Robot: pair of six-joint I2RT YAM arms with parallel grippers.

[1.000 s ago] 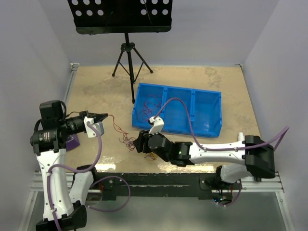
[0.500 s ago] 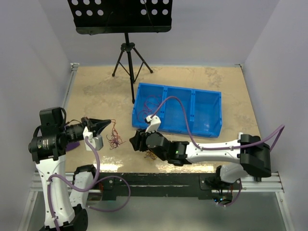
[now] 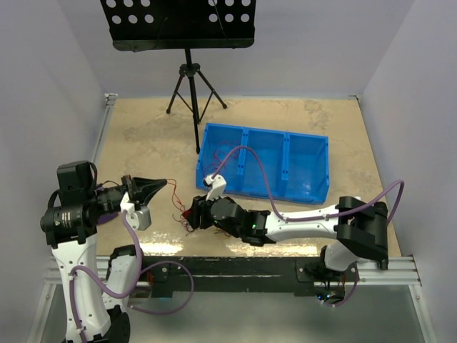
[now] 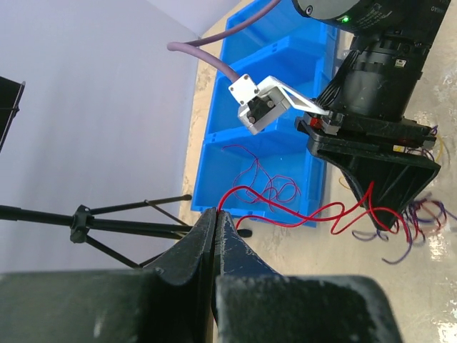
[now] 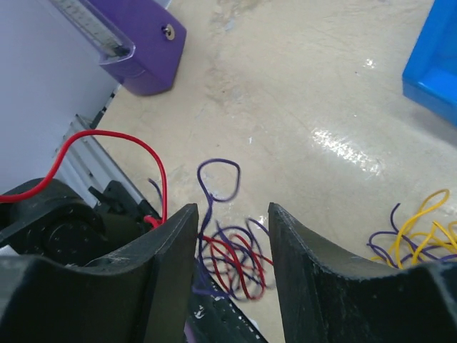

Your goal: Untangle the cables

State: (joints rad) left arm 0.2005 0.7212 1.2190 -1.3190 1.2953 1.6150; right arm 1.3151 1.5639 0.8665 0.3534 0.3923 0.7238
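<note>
My left gripper [image 3: 163, 184] is shut on the end of a thin red wire [image 4: 300, 209], held above the table at the left. The wire runs right to a small tangle of red and purple wires [image 3: 187, 216] hanging above the table; in the right wrist view the tangle [image 5: 235, 257] lies between my open right fingers. My right gripper [image 3: 194, 214] is open, its jaws on either side of the tangle. A loose bunch of yellow and purple wires [image 5: 421, 236] lies to its right. More red wire [image 3: 223, 158] lies in the blue bin's left compartment.
A blue three-compartment bin [image 3: 314, 161] stands right of centre. A music stand's tripod [image 3: 190, 86] stands at the back. A purple block [image 5: 146, 50] lies at the table's left edge. The table's near edge and rail [image 3: 235, 261] are just below the right gripper.
My left gripper has risen slightly with the red wire. My right arm has slid left toward the tangle and now stands over it.
</note>
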